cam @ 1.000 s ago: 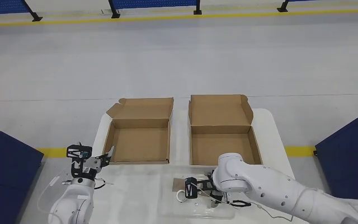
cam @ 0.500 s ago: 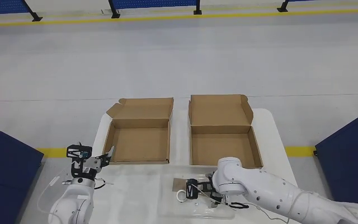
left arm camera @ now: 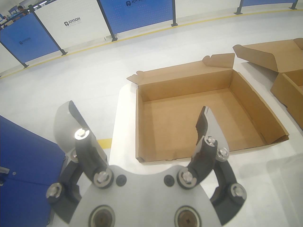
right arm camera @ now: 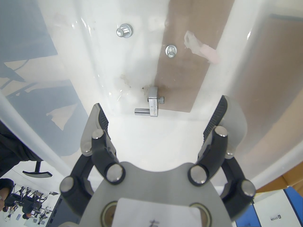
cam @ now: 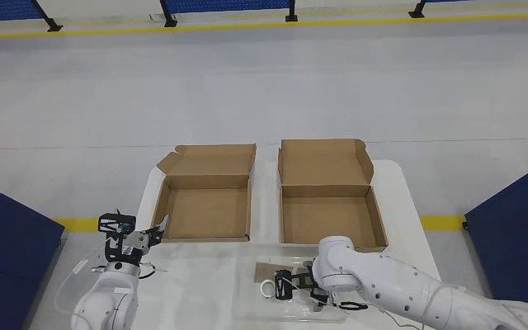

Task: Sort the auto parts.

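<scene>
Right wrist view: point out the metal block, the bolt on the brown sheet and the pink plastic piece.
metal block [right arm camera: 153,104], right wrist view, its flat face.
bolt on the brown sheet [right arm camera: 171,50], right wrist view, its top.
pink plastic piece [right arm camera: 209,53], right wrist view, its pink end.

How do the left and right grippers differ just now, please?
The left gripper sits beside a cardboard box; the right gripper is inside the clear bin. The right gripper faces a small metal block; the left gripper faces no part. Both are open and empty.
</scene>
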